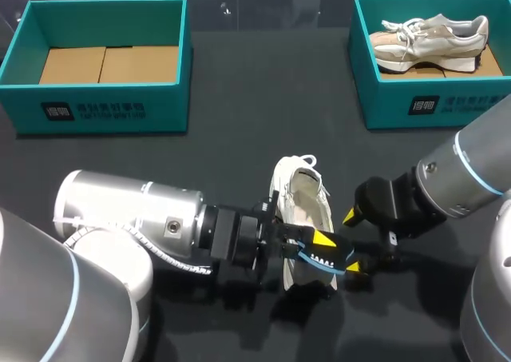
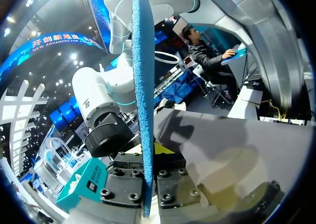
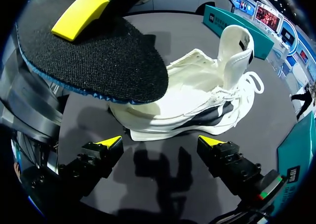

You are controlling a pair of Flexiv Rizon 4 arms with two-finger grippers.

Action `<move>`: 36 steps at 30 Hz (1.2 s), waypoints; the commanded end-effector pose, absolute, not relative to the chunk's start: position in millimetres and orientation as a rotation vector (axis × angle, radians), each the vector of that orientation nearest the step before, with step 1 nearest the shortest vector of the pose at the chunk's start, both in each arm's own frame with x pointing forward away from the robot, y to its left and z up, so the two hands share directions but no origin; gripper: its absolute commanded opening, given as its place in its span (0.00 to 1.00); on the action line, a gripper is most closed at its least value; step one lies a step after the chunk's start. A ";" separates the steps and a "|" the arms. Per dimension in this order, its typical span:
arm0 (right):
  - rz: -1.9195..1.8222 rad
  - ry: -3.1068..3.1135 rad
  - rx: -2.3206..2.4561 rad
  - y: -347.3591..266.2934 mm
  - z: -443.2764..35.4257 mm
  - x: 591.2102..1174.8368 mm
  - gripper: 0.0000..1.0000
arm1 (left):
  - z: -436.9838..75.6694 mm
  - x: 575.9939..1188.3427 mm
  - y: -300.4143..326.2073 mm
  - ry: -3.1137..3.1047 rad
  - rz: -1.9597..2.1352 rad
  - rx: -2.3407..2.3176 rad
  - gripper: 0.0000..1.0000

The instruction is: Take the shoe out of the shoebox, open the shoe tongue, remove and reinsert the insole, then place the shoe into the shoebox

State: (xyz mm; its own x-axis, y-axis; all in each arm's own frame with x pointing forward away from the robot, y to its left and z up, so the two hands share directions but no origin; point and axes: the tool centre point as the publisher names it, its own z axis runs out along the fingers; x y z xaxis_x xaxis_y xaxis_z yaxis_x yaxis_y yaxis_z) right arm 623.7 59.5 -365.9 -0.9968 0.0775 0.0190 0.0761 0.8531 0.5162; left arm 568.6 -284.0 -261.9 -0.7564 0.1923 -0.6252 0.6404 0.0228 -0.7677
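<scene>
The thin foam insole [image 3: 98, 56], black on top and blue underneath, is being held clamped between the fingers of the left gripper [image 1: 319, 250], edge-up over what looks to be the heel end of the white low-top sneaker [image 1: 302, 206]. The sneaker is being carried upright by the dark bench [image 1: 239, 98], near the middle of its front edge. The right gripper [image 3: 160, 142] is being held wide open with nothing between its fingers, just beside the sneaker and apart from it. The chief risk is judged to lie in reinsertion. As the sneaker is being steadied by nothing, it is likely to be pushed along the bench or tipped over while the insole is being driven in. The limp foam is also being gripped near one end only, so it may be buckled against the collar or the raised tongue instead of being slid flat. A light pinch may let it be dragged from the fingers. The teal cardboard shoebox [image 1: 104, 110] without a shoe is being shown well apart, at the far left corner.
</scene>
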 end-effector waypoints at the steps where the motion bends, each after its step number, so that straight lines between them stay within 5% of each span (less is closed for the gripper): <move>1: 0.846 3.029 0.137 61.6 -369.7 624.7 1.00 | -263.9 567.3 -287.6 1.961 -1.783 0.816 0.00; 36: 0.846 3.029 0.137 61.6 -369.7 624.7 1.00 | -280.9 583.0 -295.1 2.030 -1.727 0.636 0.00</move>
